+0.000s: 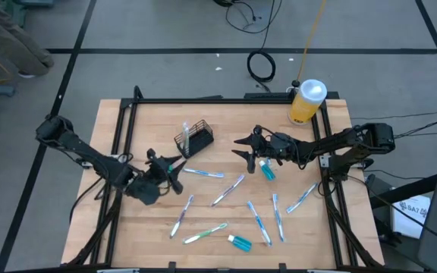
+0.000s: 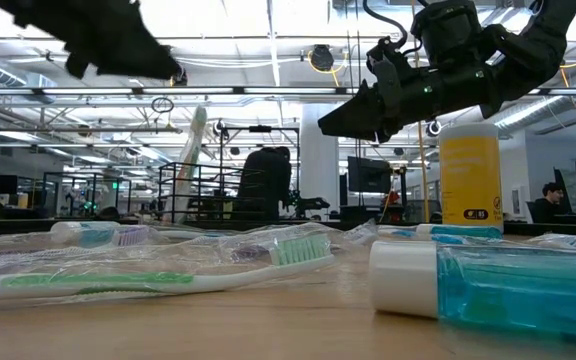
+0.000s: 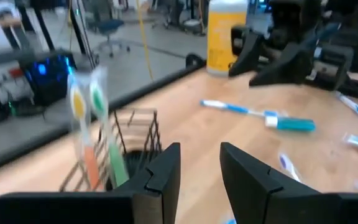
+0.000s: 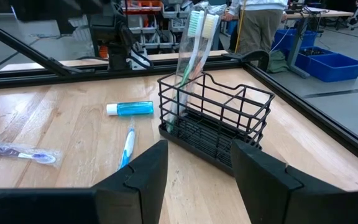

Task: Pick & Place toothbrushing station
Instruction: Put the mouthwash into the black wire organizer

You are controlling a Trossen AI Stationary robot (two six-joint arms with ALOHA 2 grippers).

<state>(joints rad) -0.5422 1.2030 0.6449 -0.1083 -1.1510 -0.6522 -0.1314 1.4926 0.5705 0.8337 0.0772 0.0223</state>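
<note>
The wire-mesh caddy (image 1: 194, 139) stood on the surface (image 1: 226, 227) at upper centre, between both end effectors. The right end effector (image 1: 246, 146) and left end effector (image 1: 177, 168) were held apart, empty. A rim wire should be straddled squarely, the packaged toothbrushes (image 4: 194, 46) avoided.

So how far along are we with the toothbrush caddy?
Early. The black wire caddy holds one wrapped pack of toothbrushes. Both claws are open and hold nothing: left claw near the caddy, right claw on its other side. Left: loose toothbrushes and small blue tubes lie on the table.
</note>
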